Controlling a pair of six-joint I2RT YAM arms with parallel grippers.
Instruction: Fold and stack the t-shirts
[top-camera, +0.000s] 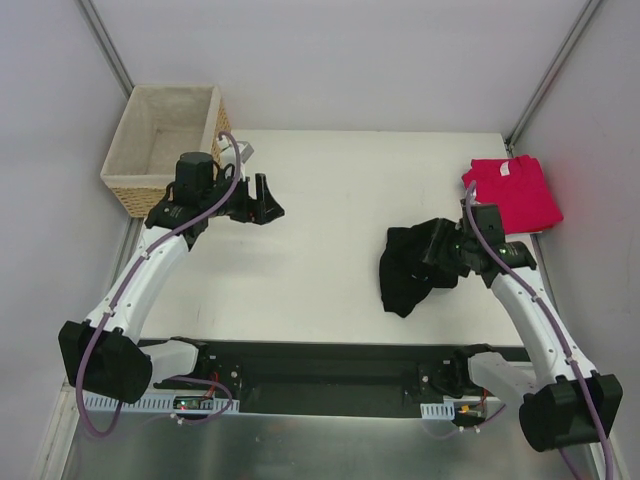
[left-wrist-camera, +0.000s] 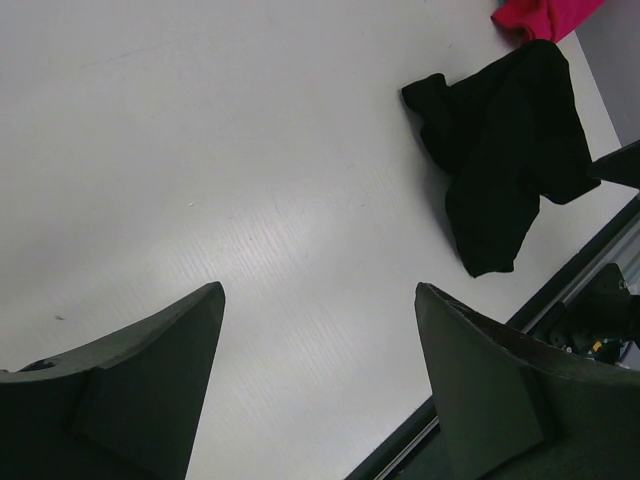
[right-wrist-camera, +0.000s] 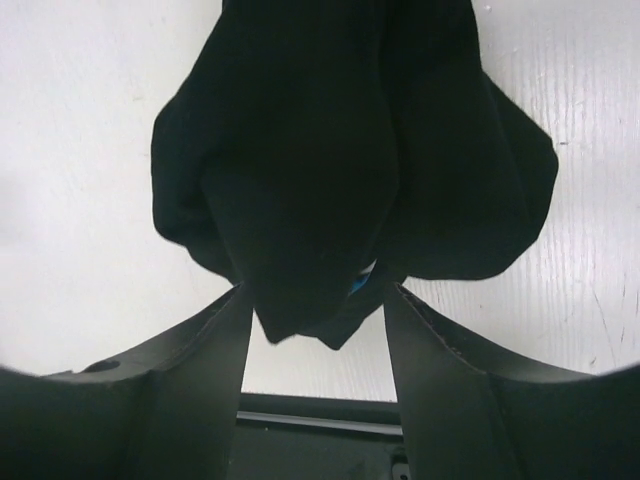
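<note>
Near right, my right gripper (right-wrist-camera: 312, 290) is open above the crumpled black t-shirt (top-camera: 405, 272), not touching it. Farther left, my left gripper (top-camera: 262, 200) hangs spread, empty. Far right, the red t-shirt (top-camera: 515, 192) lies folded, likely the stack's base.

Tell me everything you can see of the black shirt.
The black shirt is soft, dark cloth, crumpled into an uneven heap, not folded. It lies on the right part of the white table, nearer the arm bases than the red shirt. A sliver of blue print peeks out in the right wrist view. The right gripper is open above the heap, its fingers not touching the cloth.
</note>
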